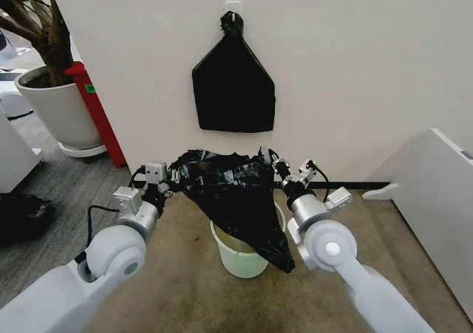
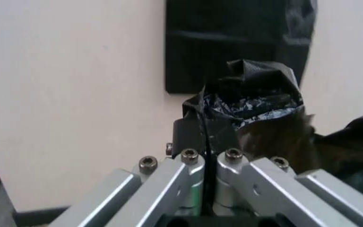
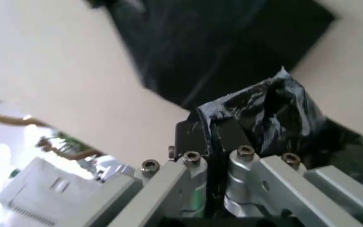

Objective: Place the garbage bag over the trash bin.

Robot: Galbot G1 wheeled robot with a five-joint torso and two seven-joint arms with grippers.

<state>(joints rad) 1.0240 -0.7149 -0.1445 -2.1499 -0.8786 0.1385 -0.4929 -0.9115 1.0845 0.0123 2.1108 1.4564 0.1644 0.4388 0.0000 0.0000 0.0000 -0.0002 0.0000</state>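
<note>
L gripper (image 1: 171, 176) & R gripper (image 1: 275, 163) each pinch bag (image 1: 229, 193) rim, stretched above bin (image 1: 240, 255). Tail droops outside bin front; judge: widen mouth, center, lower evenly.

The right hand (image 3: 211, 137) pinches a crinkled fold of the garbage bag (image 3: 266, 116) between its closed fingers

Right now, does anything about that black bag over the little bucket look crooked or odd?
Yes. The garbage bag hangs lopsided: stretched between the left gripper and right gripper, it sags to a point that spills outside the trash bin on the robot's right, instead of dropping inside.
</note>
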